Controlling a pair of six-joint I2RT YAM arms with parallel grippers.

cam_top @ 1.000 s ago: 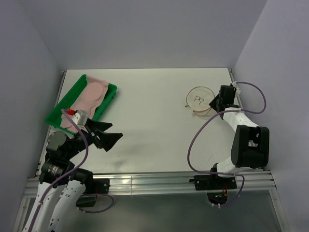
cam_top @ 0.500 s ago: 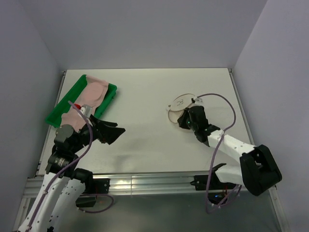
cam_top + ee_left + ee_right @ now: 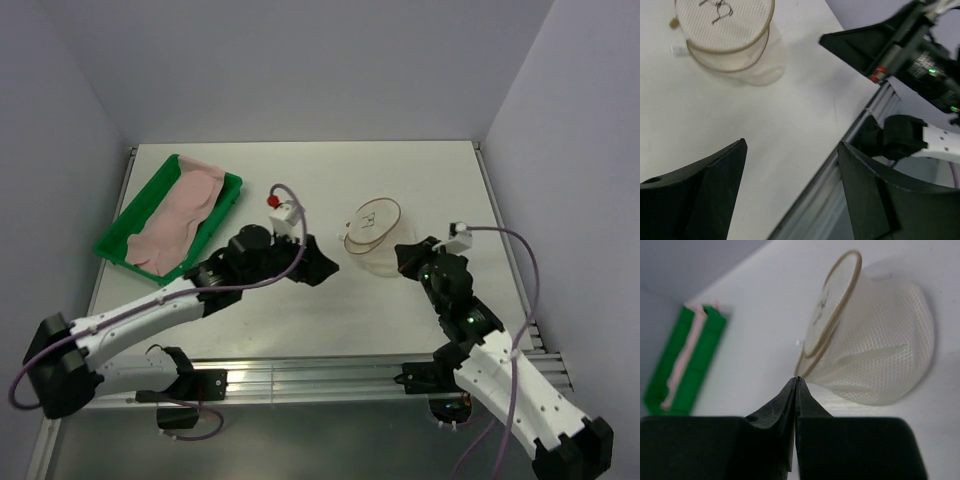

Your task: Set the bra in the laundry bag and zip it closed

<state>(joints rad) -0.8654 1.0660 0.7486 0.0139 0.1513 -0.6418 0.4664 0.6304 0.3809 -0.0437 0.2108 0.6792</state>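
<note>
The laundry bag point(image 3: 370, 235), a white mesh pouch with a tan rim and a dark bra outline, sits puffed up at mid table. It also shows in the left wrist view point(image 3: 725, 20) and the right wrist view point(image 3: 880, 355). My right gripper point(image 3: 405, 256) is shut, its tips point(image 3: 797, 380) empty and clear of the bag on its right side. My left gripper point(image 3: 322, 268) is open and empty, hovering just left of the bag; its fingers point(image 3: 715, 175) stand wide apart. The pale pink bra point(image 3: 185, 205) lies in the green tray point(image 3: 110, 245) at far left.
The tray and bra also show in the right wrist view point(image 3: 695, 355). The table's near metal rail point(image 3: 320, 375) runs along the front. Purple walls stand on three sides. The right arm point(image 3: 905, 50) shows in the left wrist view.
My left arm has swung from beside the tray to the middle, next to the bag. My right gripper has drawn the bag left and nearer, and the bag now stands puffed up.
</note>
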